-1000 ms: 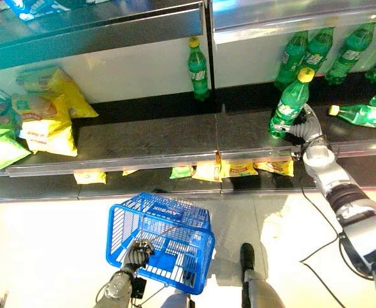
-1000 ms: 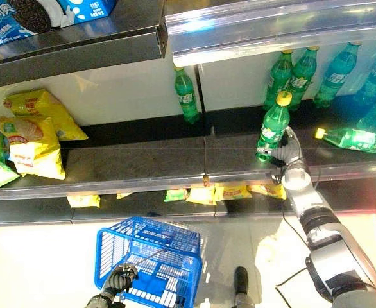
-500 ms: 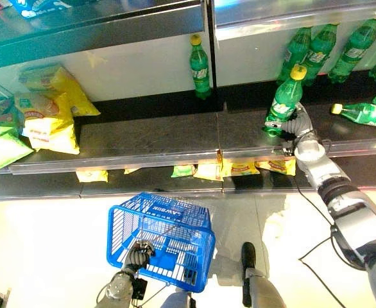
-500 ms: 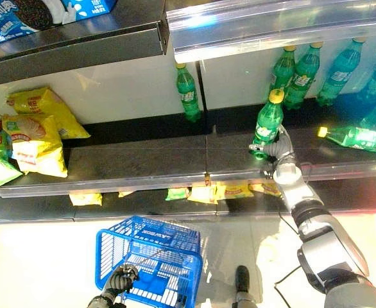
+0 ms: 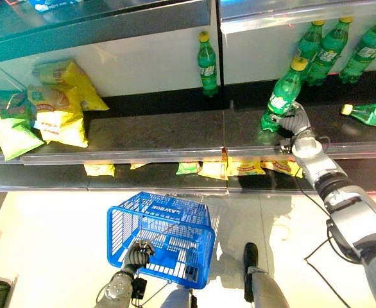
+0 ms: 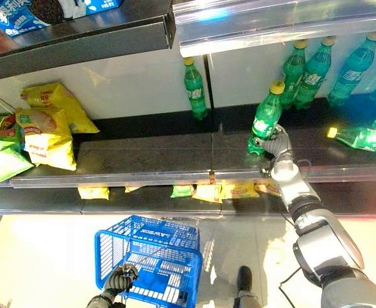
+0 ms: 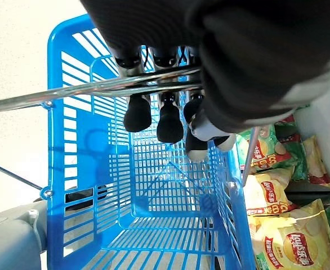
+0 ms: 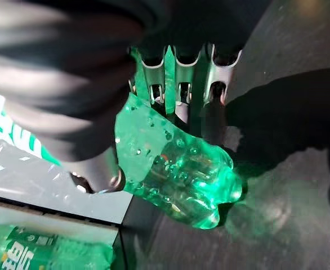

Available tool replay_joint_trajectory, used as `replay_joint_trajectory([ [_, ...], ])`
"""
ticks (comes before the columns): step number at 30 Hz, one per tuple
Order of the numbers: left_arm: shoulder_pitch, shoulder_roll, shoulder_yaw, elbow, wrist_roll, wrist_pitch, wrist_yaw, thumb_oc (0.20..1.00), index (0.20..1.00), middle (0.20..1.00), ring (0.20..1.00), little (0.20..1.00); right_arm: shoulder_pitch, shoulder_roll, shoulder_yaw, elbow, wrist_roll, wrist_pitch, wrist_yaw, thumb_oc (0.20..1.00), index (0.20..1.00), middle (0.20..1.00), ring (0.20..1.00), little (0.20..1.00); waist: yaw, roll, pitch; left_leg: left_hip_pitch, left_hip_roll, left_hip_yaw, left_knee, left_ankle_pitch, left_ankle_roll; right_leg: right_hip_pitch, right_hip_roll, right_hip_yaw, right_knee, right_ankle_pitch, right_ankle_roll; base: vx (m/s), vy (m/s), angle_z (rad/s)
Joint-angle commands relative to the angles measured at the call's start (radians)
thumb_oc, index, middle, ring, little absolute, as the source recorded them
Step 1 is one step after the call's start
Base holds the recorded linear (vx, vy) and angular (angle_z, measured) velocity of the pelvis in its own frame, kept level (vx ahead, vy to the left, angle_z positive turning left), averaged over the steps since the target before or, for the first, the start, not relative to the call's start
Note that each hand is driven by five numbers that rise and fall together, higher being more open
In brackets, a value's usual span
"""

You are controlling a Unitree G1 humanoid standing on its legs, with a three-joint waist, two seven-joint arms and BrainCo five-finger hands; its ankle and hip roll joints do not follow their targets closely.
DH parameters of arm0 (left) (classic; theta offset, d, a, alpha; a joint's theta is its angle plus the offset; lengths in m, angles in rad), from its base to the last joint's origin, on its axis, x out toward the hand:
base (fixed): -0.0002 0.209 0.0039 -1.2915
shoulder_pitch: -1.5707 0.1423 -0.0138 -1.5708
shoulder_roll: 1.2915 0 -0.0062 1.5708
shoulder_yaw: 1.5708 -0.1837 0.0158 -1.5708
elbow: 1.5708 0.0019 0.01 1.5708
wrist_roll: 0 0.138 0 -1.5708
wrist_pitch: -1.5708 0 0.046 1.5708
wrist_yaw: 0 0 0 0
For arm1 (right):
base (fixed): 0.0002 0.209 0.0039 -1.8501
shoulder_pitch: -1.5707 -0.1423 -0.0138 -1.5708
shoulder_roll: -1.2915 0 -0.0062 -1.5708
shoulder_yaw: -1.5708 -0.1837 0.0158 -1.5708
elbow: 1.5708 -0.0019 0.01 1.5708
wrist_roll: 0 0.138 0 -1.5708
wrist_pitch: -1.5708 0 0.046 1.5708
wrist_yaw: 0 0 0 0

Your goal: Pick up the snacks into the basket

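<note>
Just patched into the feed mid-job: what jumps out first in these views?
The right hand has its fingers curled round a tilted green bottle on the right part of the middle shelf. Low in front, the left hand grips the handle of an empty blue basket. Yellow and green snack bags pile up at the shelf's left end.

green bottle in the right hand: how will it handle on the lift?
The green bottle is tilted, gripped near its base by the right hand, so probably top-heavy and apt to swing. Smooth clear plastic looks slippery. It seems full, so likely heavy for its size.
</note>
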Motion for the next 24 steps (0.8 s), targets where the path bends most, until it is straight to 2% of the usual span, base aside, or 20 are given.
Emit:
replay_joint_trajectory([
  [1, 0.022, 0.068, -0.006, -0.044, 0.006, -0.037, 0.014, 0.200, 0.200, 0.200, 0.200, 0.200, -0.053, -0.017, 0.010, 0.013, 0.035, -0.039, 0.004, 0.200, 0.200, 0.200, 0.200, 0.200, 0.021, -0.021, -0.022, -0.021, -0.018, 0.007, 0.027, -0.031, 0.019, 0.084, -0.031, 0.047, -0.061, -0.054, 0.113, 0.00, 0.000, 0.00],
  [5, 0.023, 0.069, -0.004, -0.047, 0.002, -0.035, 0.011, 0.200, 0.200, 0.200, 0.200, 0.200, -0.044, -0.012, -0.012, -0.014, 0.080, -0.049, 0.005, 0.200, 0.200, 0.200, 0.200, 0.200, 0.023, -0.018, -0.025, -0.019, -0.021, 0.009, 0.034, -0.036, 0.021, 0.087, -0.036, 0.048, -0.062, -0.050, 0.116, 0.00, 0.009, 0.00],
  [12, 0.023, 0.076, 0.003, -0.063, -0.003, -0.034, -0.001, 0.200, 0.200, 0.200, 0.200, 0.200, -0.004, -0.019, -0.048, -0.177, 0.184, -0.082, 0.024, 0.200, 0.200, 0.200, 0.200, 0.200, 0.019, -0.023, -0.027, -0.019, -0.024, 0.009, 0.045, -0.041, 0.020, 0.098, -0.041, 0.046, -0.070, -0.046, 0.119, 0.00, 0.000, 0.00],
  [14, 0.017, 0.082, 0.011, -0.071, 0.004, -0.029, -0.002, 0.200, 0.200, 0.200, 0.200, 0.200, 0.049, -0.021, -0.064, -0.312, 0.246, -0.105, 0.040, 0.200, 0.200, 0.200, 0.200, 0.200, 0.013, -0.034, -0.026, -0.020, -0.023, 0.011, 0.052, -0.044, 0.020, 0.097, -0.040, 0.050, -0.071, -0.042, 0.119, 0.00, 0.000, 0.00],
  [17, 0.013, 0.081, 0.010, -0.070, 0.014, -0.017, -0.007, 0.200, 0.200, 0.200, 0.200, 0.200, 0.090, -0.019, -0.069, -0.401, 0.280, -0.113, 0.059, 0.200, 0.200, 0.200, 0.200, 0.200, 0.006, -0.041, -0.026, -0.020, -0.021, 0.014, 0.054, -0.046, 0.020, 0.098, -0.039, 0.052, -0.077, -0.038, 0.120, 0.00, 0.000, 0.00],
  [24, -0.056, 0.072, -0.007, -0.076, 0.073, 0.008, -0.008, 0.200, 0.200, 0.200, 0.200, 0.200, 0.291, -0.034, -0.093, -0.699, 0.305, -0.141, 0.118, 0.200, 0.200, 0.200, 0.200, 0.200, -0.030, -0.084, -0.023, -0.025, -0.013, 0.027, 0.068, -0.052, 0.020, 0.097, -0.035, 0.061, -0.091, -0.022, 0.124, 0.00, 0.000, 0.00],
])
